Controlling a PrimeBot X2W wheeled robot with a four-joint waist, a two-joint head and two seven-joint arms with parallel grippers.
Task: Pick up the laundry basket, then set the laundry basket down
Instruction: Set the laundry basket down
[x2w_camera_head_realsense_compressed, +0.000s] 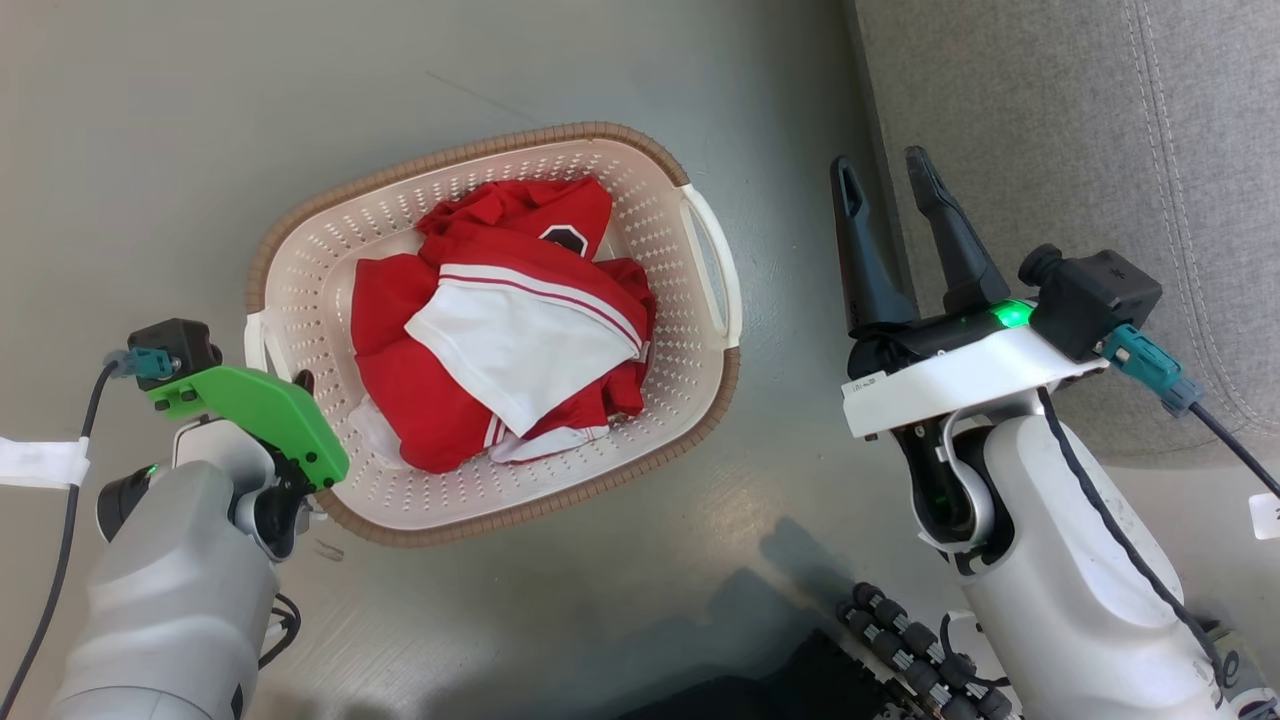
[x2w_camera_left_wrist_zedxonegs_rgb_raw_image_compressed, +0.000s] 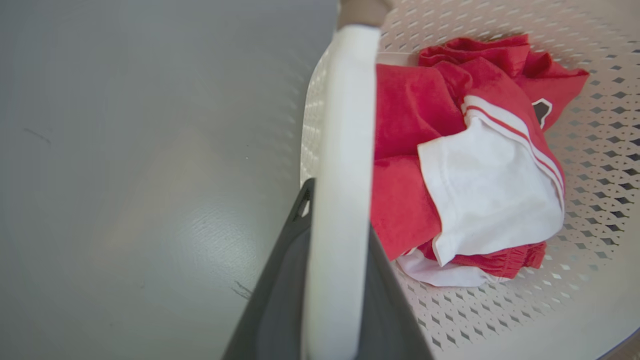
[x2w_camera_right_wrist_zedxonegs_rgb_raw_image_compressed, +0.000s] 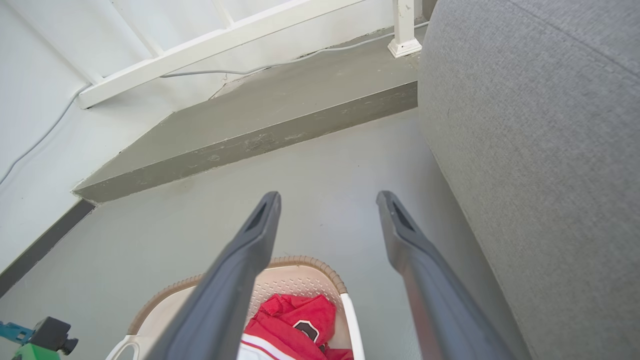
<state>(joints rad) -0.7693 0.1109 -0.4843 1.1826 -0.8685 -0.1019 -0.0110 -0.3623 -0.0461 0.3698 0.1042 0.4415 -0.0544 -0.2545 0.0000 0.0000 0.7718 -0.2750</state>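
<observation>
left gripper (x2w_camera_left_wrist_zedxonegs_rgb_raw_image_compressed: 339, 220) pinches the laundry basket (x2w_camera_head_realsense_compressed: 320, 250) by its near handle (x2w_camera_left_wrist_zedxonegs_rgb_raw_image_compressed: 345, 125), right gripper (x2w_camera_head_realsense_compressed: 882, 165) hangs spread and empty. basket looks to be sitting on the grey floor (x2w_camera_head_realsense_compressed: 150, 150), so lift and set-down both seem done. mouth up, long axis handle to handle, lower left to upper right in the head view.

The grey floor (x2w_camera_head_realsense_compressed: 200, 120) is bearing the basket (x2w_camera_head_realsense_compressed: 560, 133), with a grey sofa (x2w_camera_head_realsense_compressed: 1080, 150) standing near it; a low step (x2w_camera_right_wrist_zedxonegs_rgb_raw_image_compressed: 280, 115) is rising further off.
</observation>
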